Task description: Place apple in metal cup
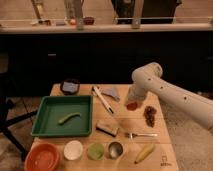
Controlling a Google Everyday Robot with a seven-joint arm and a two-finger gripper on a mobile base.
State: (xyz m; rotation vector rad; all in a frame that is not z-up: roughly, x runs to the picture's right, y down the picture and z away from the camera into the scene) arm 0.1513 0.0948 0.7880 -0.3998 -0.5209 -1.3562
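Along the front edge of the table (pixel 161 145) stand, left to right, a bowl (pixel 42 157), a cup (pixel 73 149), a second cup (pixel 95 151), the metal cup (pixel 115 149) and a banana (pixel 144 153). A tray (pixel 50 131) lies behind the bowl. The apple (pixel 132 106) is up in the air right of centre, at the gripper's fingertips.

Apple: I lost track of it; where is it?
In the camera view, the small round red-orange apple is right of centre, up in the air at the pincer's tips, left of the dark grape bunch.

One apple (pixel 132 106), one metal cup (pixel 115 149), two other cups (pixel 73 149) (pixel 95 151), two bowls (pixel 44 157) (pixel 70 87); apple in the air at jaw tips
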